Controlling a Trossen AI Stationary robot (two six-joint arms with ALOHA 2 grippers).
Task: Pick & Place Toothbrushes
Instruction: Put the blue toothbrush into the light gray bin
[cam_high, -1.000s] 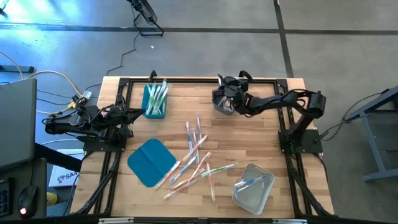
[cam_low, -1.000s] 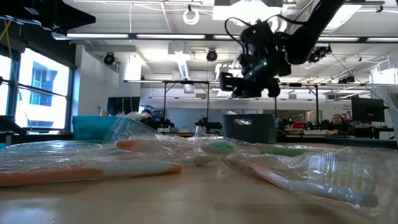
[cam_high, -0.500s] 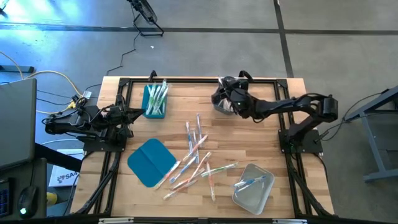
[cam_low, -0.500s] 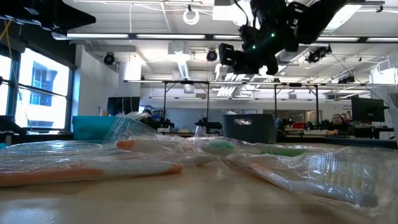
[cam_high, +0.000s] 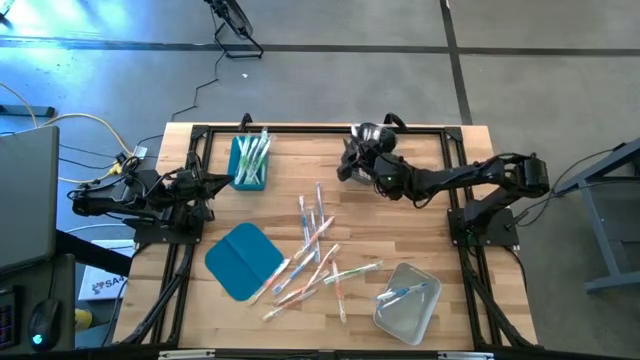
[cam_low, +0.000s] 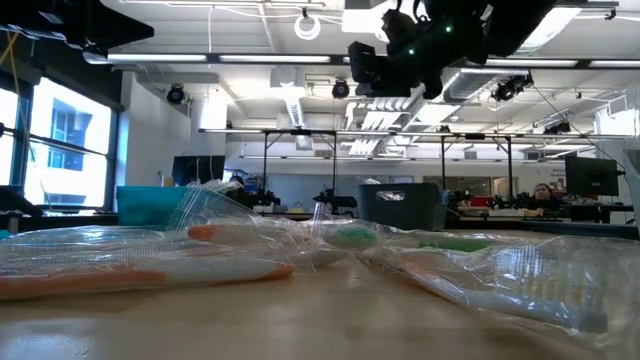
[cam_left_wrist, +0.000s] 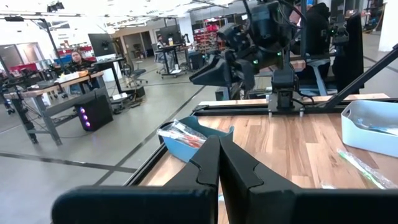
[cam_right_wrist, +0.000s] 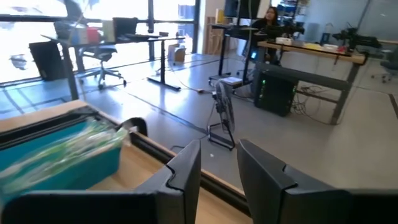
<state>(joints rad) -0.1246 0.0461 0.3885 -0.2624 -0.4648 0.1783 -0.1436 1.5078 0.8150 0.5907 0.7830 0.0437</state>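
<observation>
Toothbrushes (cam_high: 315, 250) lie scattered mid-tabletop, well short of the right tool (cam_high: 347, 166) and below it, since that tool rides high over the far edge with its two fingers (cam_right_wrist: 186, 171) parted by a narrow gap and nothing between them. Going big to small: the wooden tabletop (cam_high: 420, 230) first, then the flat teal lid (cam_high: 243, 260) nearer the left arm, then the clear bin (cam_high: 408, 303) on the right tool's own side, towards the near edge, with a brush or two inside, then the teal bin (cam_high: 249, 162) of bagged brushes across from the right tool, then the loose pile itself. The left tool (cam_high: 222, 181) waits at its side rail, just beside the teal bin, fingers (cam_left_wrist: 239, 171) pressed together on nothing.

By my read this is the gap between picks: hand empty, fresh brush needed. The next move calls for a drop towards the pile, wider fingers, and one stick singled out. They're thin, pale, clear-wrapped sticks with green, orange and blue ends, crossing each other, so snagging two is the risk.
</observation>
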